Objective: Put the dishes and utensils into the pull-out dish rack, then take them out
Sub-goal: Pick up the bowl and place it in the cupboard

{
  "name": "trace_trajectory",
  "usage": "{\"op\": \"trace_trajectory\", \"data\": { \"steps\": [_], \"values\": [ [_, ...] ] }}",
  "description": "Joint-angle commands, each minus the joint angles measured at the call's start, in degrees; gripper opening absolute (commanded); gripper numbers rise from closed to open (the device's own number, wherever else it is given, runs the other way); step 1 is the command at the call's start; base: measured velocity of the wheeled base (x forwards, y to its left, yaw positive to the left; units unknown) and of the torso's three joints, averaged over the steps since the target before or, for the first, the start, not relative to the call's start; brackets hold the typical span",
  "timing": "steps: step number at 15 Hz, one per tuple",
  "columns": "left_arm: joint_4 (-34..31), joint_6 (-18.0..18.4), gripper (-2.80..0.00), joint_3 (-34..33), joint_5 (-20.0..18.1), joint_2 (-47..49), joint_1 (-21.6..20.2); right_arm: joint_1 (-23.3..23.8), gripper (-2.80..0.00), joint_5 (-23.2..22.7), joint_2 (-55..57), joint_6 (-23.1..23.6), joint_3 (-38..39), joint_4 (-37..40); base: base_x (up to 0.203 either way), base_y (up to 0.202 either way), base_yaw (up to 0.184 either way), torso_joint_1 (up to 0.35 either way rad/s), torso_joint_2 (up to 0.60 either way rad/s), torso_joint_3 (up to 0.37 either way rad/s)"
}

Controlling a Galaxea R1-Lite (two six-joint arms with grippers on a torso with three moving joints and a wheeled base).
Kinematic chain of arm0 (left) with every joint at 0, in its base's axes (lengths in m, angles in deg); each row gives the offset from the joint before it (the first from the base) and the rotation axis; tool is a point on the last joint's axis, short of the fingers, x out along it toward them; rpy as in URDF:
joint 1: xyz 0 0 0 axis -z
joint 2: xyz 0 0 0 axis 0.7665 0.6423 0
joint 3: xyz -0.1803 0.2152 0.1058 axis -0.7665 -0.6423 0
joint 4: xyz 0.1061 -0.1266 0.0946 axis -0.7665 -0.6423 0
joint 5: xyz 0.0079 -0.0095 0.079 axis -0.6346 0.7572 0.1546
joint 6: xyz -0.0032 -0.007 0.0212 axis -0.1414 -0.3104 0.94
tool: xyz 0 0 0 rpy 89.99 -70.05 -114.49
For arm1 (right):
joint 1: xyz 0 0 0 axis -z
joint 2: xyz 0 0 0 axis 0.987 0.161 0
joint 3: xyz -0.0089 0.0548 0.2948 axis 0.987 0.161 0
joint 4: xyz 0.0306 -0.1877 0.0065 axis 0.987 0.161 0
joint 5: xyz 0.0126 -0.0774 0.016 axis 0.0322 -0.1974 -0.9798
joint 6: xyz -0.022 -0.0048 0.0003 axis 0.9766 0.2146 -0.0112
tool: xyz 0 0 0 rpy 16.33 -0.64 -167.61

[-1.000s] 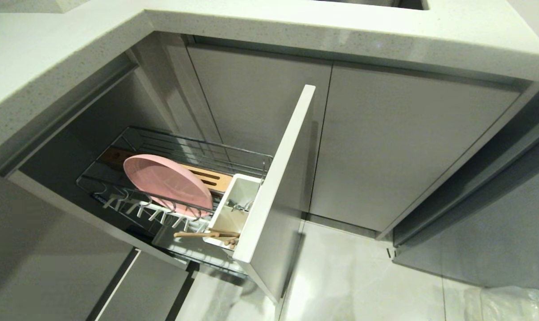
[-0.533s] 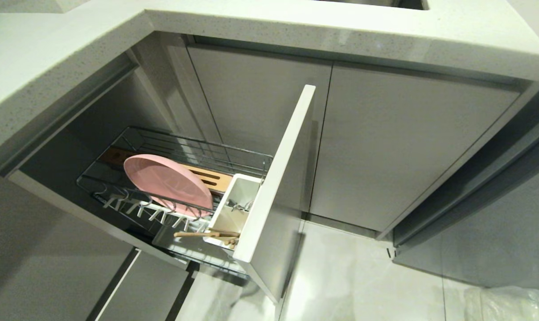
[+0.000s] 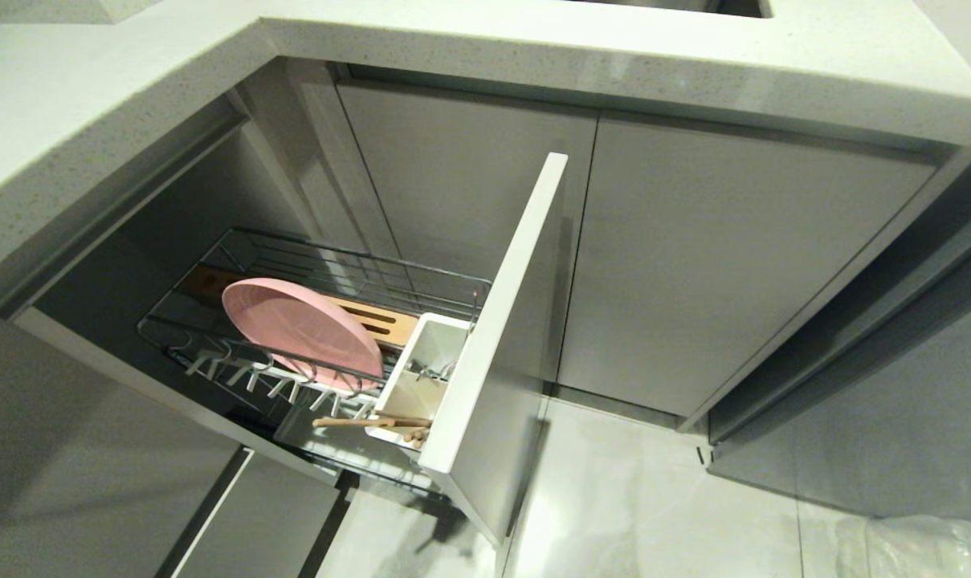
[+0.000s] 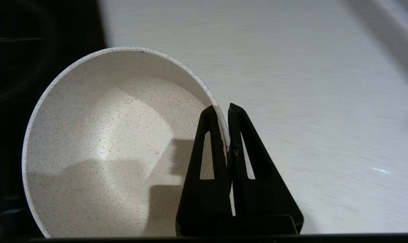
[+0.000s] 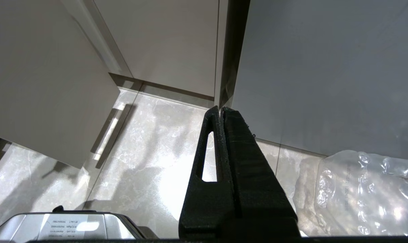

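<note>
The pull-out dish rack (image 3: 453, 282) stands pulled out under the counter, its pale front panel (image 3: 507, 321) to the right. The pink plate (image 3: 300, 327) leans on edge in the wire basket. The chopsticks (image 3: 373, 421) lie across the near end of the white caddy (image 3: 430, 347); metal prongs show inside it. Neither arm shows in the head view. In the left wrist view my left gripper (image 4: 223, 111) is shut on the rim of the cream speckled bowl (image 4: 106, 145), over a pale worktop. My right gripper (image 5: 220, 110) hangs shut and empty above the floor.
Grey cabinet doors (image 3: 726, 265) close off the corner behind and right of the rack. The speckled countertop (image 3: 614, 64) overhangs it. A crinkled clear plastic bag (image 5: 362, 192) lies on the tiled floor (image 5: 146, 158) to the right, near the robot's base (image 5: 62, 226).
</note>
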Motion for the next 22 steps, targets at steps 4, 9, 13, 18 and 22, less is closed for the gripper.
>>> {"op": "trace_trajectory", "data": {
  "steps": [4,9,13,18,22],
  "values": [
    [5.6,-11.8,-2.8,1.6,-2.2,-5.8,18.4,0.0,-2.8,0.0,0.0,0.0,0.0,0.0,0.0,0.0,0.0,0.0,0.0,0.0],
    [26.2,-24.6,-2.8,-7.3,-7.0,-12.4,46.9,0.0,-2.8,0.0,0.0,0.0,0.0,0.0,0.0,0.0,0.0,0.0,0.0,0.0],
    [42.6,-30.5,-2.8,-18.5,-8.1,-13.6,66.0,0.0,-2.8,0.0,0.0,0.0,0.0,0.0,0.0,0.0,0.0,0.0,0.0,0.0],
    [52.9,-31.6,-2.8,-30.1,-7.7,-7.9,77.5,0.0,-2.8,0.0,0.0,0.0,0.0,0.0,0.0,0.0,0.0,0.0,0.0,0.0],
    [60.3,-31.6,-2.8,-35.2,1.1,0.4,78.4,0.0,-2.8,0.0,0.0,0.0,0.0,0.0,0.0,0.0,0.0,0.0,0.0,0.0]
  ]
}}
